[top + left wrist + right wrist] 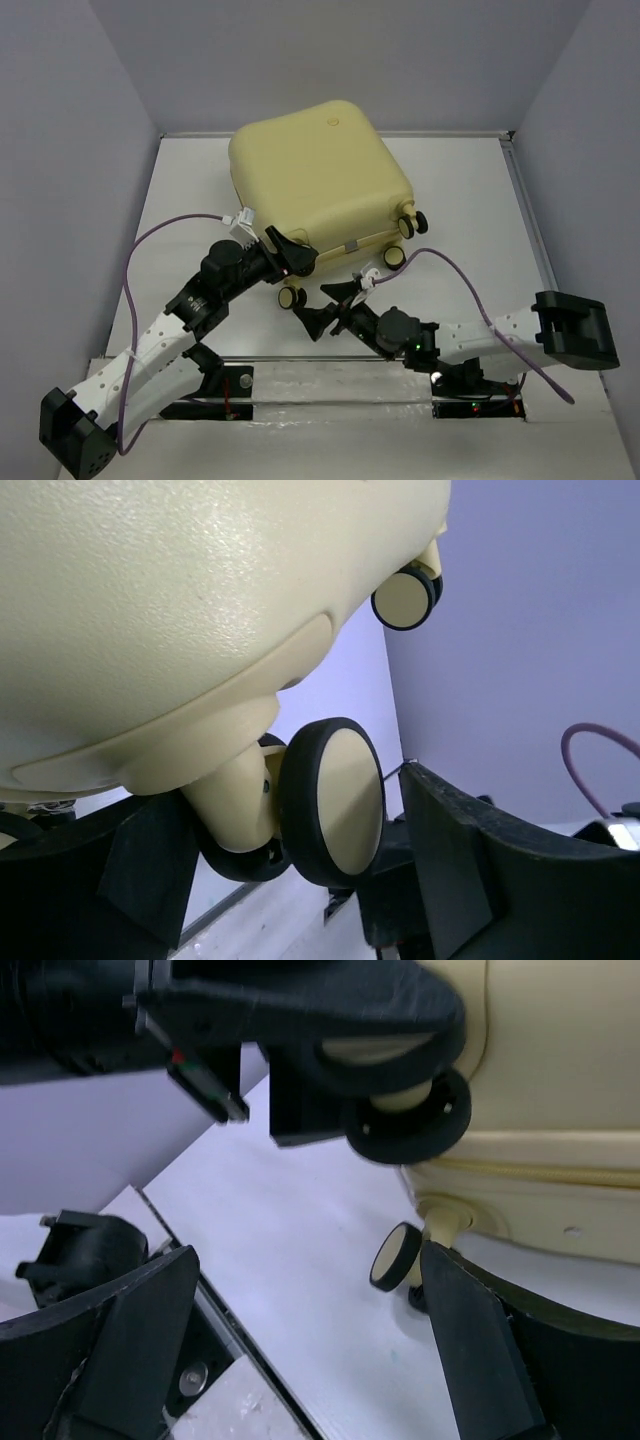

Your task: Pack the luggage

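Note:
The luggage [315, 180] is a closed pale yellow suitcase lying flat at the back middle of the white table. My left gripper [290, 262] is at its near left corner. In the left wrist view its open jaws [300, 880] stand on either side of a black-and-cream caster wheel [335, 800], with a small gap at the right finger [450, 870]. My right gripper [325, 305] is open and empty just right of the near caster [291, 297]. In the right wrist view [305, 1360] it hovers over bare table, below the left gripper [330, 1060] and that caster [410, 1125].
More casters [407, 226] stick out at the suitcase's right near corner; one shows in the left wrist view [398, 1257]. Grey walls close in the table [200, 200] on three sides. A metal rail [330, 370] runs along the near edge. Purple cables [150, 235] arc over both arms.

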Motion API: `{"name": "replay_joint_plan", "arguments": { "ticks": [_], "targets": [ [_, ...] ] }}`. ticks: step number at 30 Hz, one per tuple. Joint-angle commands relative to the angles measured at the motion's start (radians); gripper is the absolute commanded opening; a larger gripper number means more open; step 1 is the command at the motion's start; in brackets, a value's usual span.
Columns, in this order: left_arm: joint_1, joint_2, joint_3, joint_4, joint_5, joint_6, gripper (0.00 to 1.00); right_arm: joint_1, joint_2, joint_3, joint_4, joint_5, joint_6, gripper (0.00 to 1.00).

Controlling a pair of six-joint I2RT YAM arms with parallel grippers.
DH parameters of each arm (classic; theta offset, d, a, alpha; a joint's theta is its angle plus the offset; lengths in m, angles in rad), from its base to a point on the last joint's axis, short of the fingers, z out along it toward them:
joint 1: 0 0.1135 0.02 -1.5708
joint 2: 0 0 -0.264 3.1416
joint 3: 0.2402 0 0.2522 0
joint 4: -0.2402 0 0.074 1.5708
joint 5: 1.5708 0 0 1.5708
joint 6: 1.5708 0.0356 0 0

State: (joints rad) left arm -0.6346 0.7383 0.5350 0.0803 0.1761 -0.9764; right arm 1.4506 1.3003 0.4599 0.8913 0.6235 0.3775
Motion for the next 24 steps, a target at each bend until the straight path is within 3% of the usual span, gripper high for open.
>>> {"name": "replay_joint_plan", "arguments": {
  "ticks": [1,5,7,11,19,22,23,24],
  "targets": [
    [-0.007,-0.066,0.042,0.299,0.019,0.018,0.9,-0.083,-0.075,0.097,-0.183,-0.004,-0.091,0.98],
    [-0.005,-0.071,0.033,0.297,0.017,0.018,0.94,-0.199,-0.056,0.187,-0.212,-0.119,-0.109,0.99],
    [-0.007,-0.077,0.023,0.294,0.02,0.016,0.94,-0.267,0.031,0.271,-0.23,-0.209,-0.136,0.99],
    [-0.007,-0.083,0.022,0.292,0.022,0.019,0.94,-0.291,0.094,0.341,-0.25,-0.264,-0.138,0.99],
    [-0.007,-0.093,0.003,0.285,0.011,0.031,0.94,-0.3,0.183,0.411,-0.212,-0.301,-0.138,0.86],
    [-0.007,-0.096,0.0,0.283,0.016,0.036,0.93,-0.3,0.2,0.399,-0.137,-0.277,-0.152,0.75],
    [-0.007,-0.096,0.0,0.282,0.014,0.039,0.93,-0.3,0.206,0.396,-0.112,-0.277,-0.158,0.67],
    [-0.007,-0.097,0.002,0.279,0.014,0.042,0.92,-0.3,0.212,0.396,-0.097,-0.269,-0.158,0.48]
  ]
}}
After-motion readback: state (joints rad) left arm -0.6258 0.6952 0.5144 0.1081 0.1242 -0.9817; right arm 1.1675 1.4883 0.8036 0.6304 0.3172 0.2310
